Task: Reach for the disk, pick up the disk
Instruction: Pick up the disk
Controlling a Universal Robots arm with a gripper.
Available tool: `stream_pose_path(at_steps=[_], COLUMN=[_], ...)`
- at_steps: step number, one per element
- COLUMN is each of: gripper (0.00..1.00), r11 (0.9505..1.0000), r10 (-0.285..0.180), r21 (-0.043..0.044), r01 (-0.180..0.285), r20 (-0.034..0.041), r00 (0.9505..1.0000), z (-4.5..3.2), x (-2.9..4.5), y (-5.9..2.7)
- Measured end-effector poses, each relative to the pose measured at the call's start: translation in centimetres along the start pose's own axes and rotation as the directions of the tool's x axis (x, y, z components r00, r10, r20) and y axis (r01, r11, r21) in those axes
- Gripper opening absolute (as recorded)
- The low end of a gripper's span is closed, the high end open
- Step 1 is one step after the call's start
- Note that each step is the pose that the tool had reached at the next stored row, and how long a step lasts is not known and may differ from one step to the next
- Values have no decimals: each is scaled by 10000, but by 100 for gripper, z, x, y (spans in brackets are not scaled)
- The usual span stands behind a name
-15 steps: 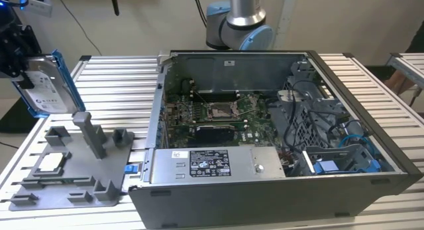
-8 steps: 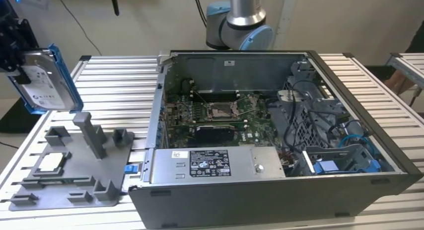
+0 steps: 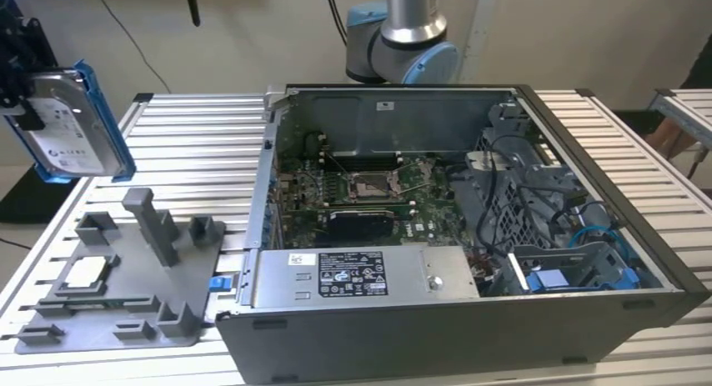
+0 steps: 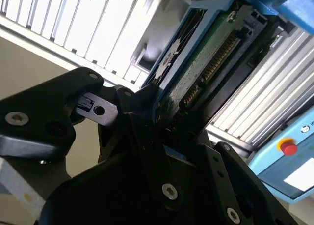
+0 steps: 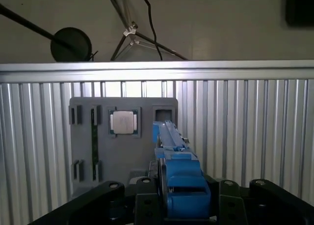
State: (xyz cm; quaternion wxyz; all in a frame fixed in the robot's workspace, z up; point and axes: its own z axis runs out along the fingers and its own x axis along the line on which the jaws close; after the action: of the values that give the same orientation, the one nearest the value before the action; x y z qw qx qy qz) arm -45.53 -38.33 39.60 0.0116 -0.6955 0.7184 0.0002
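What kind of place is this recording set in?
Probably a robotics lab workbench for computer assembly: an open desktop computer case on a slatted metal table, a grey parts fixture, and the end effector holding the disk.

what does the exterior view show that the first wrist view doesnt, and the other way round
The exterior view adds the open dark grey metal computer case with its green motherboard and grey power supply box, plus the silver and blue robot arm behind it.

The first wrist view adds a black round pad on a thin stand by the wall.

Both show the flat silver-grey metal disk in its blue plastic bracket, clamped in the black hand above the slatted metal table, and the grey plastic fixture tray carrying a small square silver chip.
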Motion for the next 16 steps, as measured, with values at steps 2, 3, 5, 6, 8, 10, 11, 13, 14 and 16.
stream_pose_path(at_steps=[2, 3, 5, 6, 8, 10, 11, 13, 14, 16], gripper=[0, 0, 0, 0, 0, 0, 0, 0, 0, 0], r11=[10000, 10000, 10000, 10000, 10000, 10000, 10000, 10000, 10000, 10000], r10=[0, 0, 0, 0, 0, 0, 1, 1, 0, 0], r21=[0, 1, 2, 0, 0, 1, 0, 1, 1, 2], r01=[0, 0, 0, 0, 0, 0, -1, 0, 0, 0], r20=[-7, -10, -15, -18, -18, -18, -19, -18, -19, -18], r00=[10000, 10000, 10000, 10000, 10000, 10000, 10000, 10000, 10000, 10000], z=[-49, -72, -108, -132, -190, -247, -274, -339, -375, -423], x=[-1, -2, -2, -3, -4, -5, -5, -6, -7, -8], y=[-1, -1, -2, -2, -3, -4, -4, -5, -6, -6])
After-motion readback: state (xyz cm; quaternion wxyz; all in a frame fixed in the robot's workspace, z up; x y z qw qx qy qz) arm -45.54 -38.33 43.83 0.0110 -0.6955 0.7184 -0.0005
